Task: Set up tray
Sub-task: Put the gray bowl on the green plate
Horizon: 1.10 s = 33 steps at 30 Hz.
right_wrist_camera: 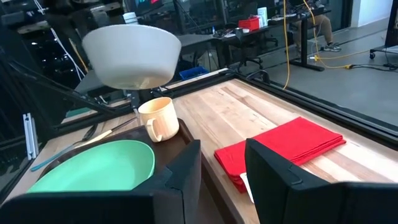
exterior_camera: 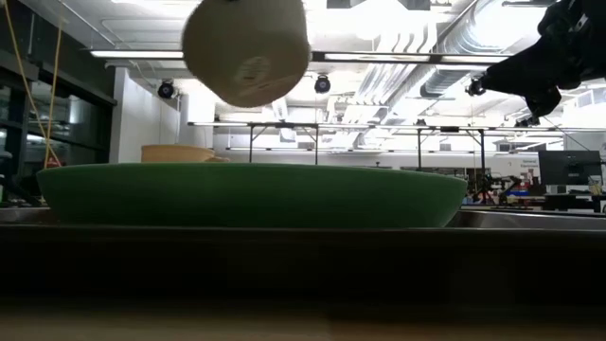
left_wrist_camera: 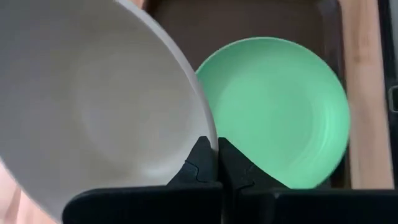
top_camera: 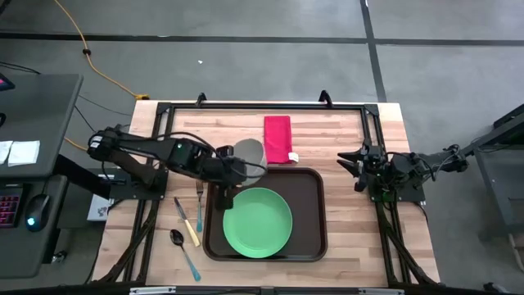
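**Bowl held over the tray's corner**

While your left gripper pinches the rim of the pale bowl with jaws nearly together, the bowl hangs in the air, clear of everything below. Beneath and beside that gripper you see the tray carrying the green plate, and a cream mug stands under the bowl. Your right gripper waits apart, fingers parted and empty, the red napkin just ahead of it.
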Tool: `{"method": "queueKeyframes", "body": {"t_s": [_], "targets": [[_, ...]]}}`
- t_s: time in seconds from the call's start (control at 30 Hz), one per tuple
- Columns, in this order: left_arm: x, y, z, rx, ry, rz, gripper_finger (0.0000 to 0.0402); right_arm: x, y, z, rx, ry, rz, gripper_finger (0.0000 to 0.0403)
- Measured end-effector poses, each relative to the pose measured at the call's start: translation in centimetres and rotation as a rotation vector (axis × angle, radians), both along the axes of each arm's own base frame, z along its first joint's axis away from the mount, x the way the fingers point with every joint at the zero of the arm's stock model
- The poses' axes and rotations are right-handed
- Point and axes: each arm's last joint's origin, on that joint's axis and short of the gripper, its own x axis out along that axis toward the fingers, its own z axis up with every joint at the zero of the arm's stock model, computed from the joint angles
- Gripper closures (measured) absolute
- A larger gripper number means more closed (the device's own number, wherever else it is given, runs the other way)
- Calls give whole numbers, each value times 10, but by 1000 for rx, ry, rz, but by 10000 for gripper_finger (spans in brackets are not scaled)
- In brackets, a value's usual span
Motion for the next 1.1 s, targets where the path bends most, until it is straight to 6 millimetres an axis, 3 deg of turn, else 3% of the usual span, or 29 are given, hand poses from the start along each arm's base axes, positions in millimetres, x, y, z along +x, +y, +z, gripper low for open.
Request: {"method": "queueKeyframes", "body": {"t_s": [0.2,0.53,1.1], "targets": [[18,-11,11,26,16,-26,385,1,0,-1,-2,10,3,299],[42,-26,13,60,108,-69,386,2,1,-1,-2,21,20,299],[42,-45,9,30,122,-36,386,2,1,-1,-4,21,18,300]]}}
